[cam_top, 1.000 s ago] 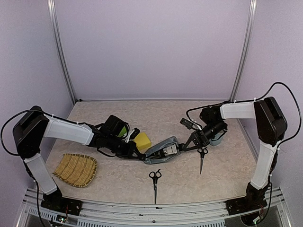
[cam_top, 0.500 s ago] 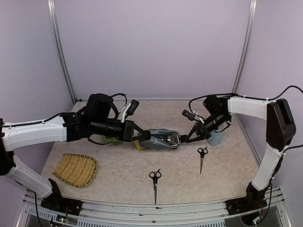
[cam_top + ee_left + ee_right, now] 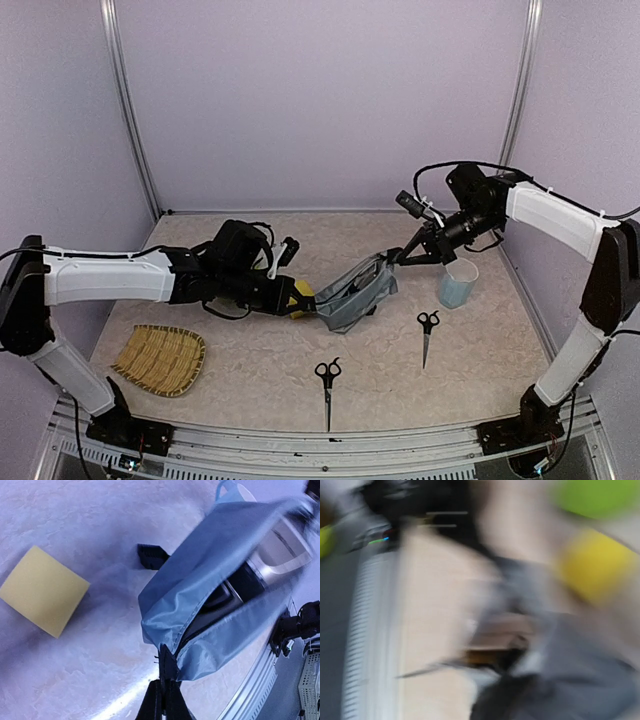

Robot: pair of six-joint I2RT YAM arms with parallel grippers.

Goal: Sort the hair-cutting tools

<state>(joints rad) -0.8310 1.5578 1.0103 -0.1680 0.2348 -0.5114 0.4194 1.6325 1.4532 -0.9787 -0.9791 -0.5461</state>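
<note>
Surrounding lilac walls (image 3: 320, 100), mottled beige tabletop (image 3: 250, 385).

This is a robotics lab test cell, not a home or a shop. Plain pale lilac panels (image 3: 320, 100) close off the back and both sides, joined by bare aluminium posts (image 3: 130, 110). A stone-patterned tabletop (image 3: 250, 385) fills the middle. Along the bottom edge runs a slotted metal rail (image 3: 300, 440), where a left arm (image 3: 100, 278) and a right arm (image 3: 560, 215) are bolted, with black cable (image 3: 447, 164) exposed.
</note>
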